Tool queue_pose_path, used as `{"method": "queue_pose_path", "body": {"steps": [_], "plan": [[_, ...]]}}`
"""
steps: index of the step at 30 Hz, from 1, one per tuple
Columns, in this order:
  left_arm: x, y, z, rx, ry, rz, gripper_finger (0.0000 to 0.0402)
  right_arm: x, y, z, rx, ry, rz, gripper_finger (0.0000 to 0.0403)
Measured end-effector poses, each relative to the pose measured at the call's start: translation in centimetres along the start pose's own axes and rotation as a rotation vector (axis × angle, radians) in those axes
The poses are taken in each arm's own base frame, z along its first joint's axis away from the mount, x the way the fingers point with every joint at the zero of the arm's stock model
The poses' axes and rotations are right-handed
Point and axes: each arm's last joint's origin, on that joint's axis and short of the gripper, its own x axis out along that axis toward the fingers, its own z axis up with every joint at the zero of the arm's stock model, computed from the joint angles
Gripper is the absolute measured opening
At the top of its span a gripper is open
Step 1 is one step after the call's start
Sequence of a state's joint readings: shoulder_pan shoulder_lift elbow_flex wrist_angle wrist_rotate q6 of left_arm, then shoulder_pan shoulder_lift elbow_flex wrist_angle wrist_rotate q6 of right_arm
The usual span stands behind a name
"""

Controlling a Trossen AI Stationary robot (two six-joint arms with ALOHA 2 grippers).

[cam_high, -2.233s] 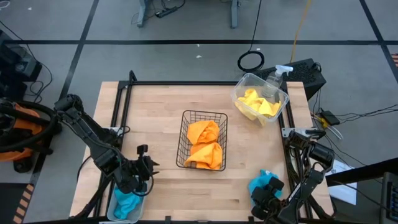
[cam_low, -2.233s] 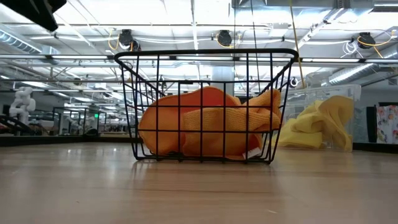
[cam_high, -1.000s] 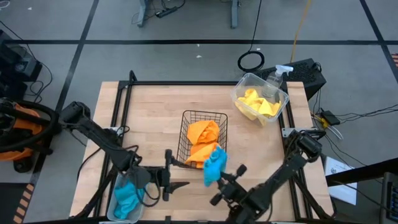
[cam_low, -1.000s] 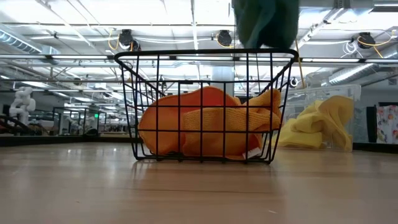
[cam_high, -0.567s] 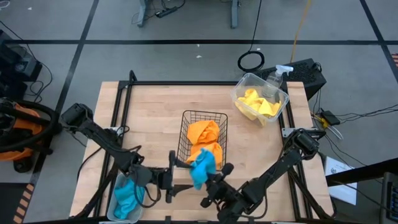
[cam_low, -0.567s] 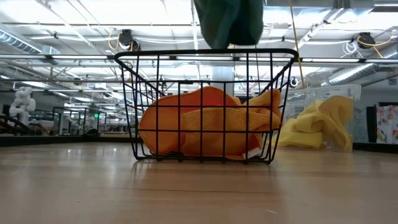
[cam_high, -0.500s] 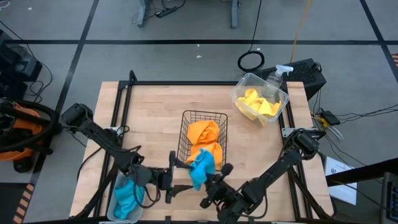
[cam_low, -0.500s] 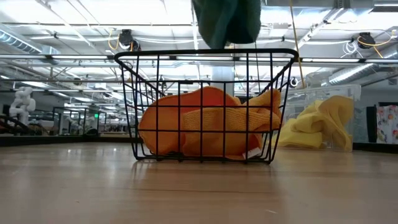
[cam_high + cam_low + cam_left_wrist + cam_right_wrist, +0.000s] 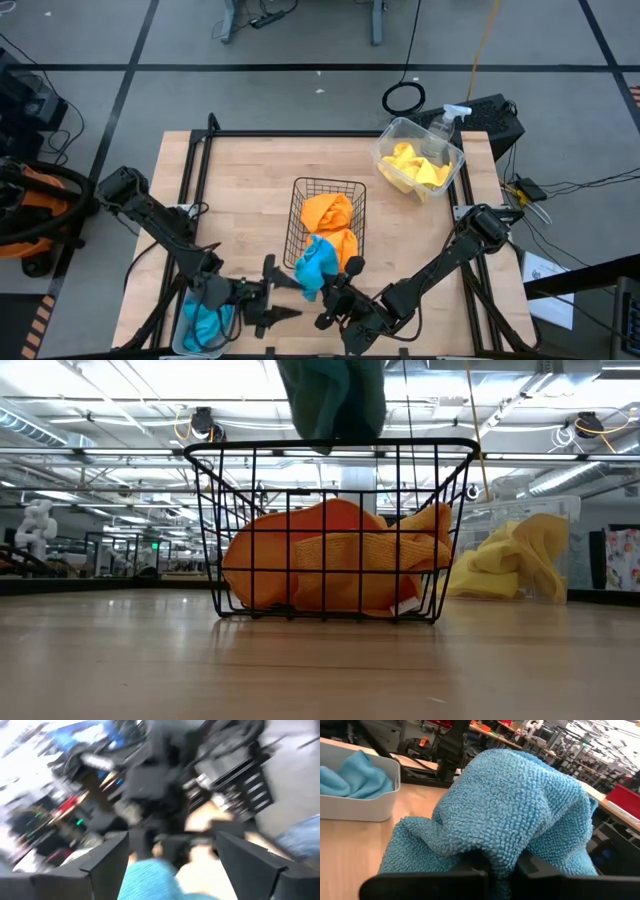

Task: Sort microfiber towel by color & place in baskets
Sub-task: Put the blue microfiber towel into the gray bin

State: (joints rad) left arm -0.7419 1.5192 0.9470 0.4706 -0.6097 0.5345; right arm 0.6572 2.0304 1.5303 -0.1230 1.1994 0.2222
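Fuzzy looped microfiber, that's what you're dealing with, so treat the teal towel (image 9: 316,266) as light, floppy and a bit grabby rather than slick; it won't break, but it'll drape and snag on wire if you let a corner drag. Right now it's bunched up in your right tool (image 9: 328,290), which is pinched tight on a fold of it near the front of the bench (image 9: 250,190), just beside the near end of the black wire basket (image 9: 300,200) that already has the orange towels (image 9: 330,225) in it. From table height you can see it hanging above the basket's rim, so I'd say watch that dangling edge. Best place to hold this kind of cloth is a thick gathered fold near the middle, which looks like roughly what you've got; the wrist view shows it mounded over the fingers. The right arm is stretched high across the front of the bench toward the left side. Your left tool (image 9: 268,300) sits just beside it with its fingers spread and nothing in them, next to the pale tray (image 9: 186,340) where the other teal towel (image 9: 205,322) already lies. The yellow towels (image 9: 415,165) are in the clear tub (image 9: 452,152) at the far right corner.
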Motion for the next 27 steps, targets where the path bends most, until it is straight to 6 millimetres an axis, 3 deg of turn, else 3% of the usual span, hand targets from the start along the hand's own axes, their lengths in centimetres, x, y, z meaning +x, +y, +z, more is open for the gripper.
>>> {"method": "queue_pose_path", "body": {"steps": [5, 17, 27], "plan": [[0.5, 0.7, -1.4, -0.003, 0.138, 0.093, 0.0297, 0.2, 0.2, 0.6, -0.041, -0.017, 0.055, 0.0013], [0.5, 0.5, -1.6, -0.040, 0.143, 0.054, 0.0297, 1.2, -0.2, 2.0, -0.103, -0.081, 0.035, 0.0013], [0.3, 0.3, -1.9, -0.050, 0.183, 0.051, 0.0294, 1.3, 0.0, 2.9, -0.156, -0.148, 0.142, 0.0013]]}}
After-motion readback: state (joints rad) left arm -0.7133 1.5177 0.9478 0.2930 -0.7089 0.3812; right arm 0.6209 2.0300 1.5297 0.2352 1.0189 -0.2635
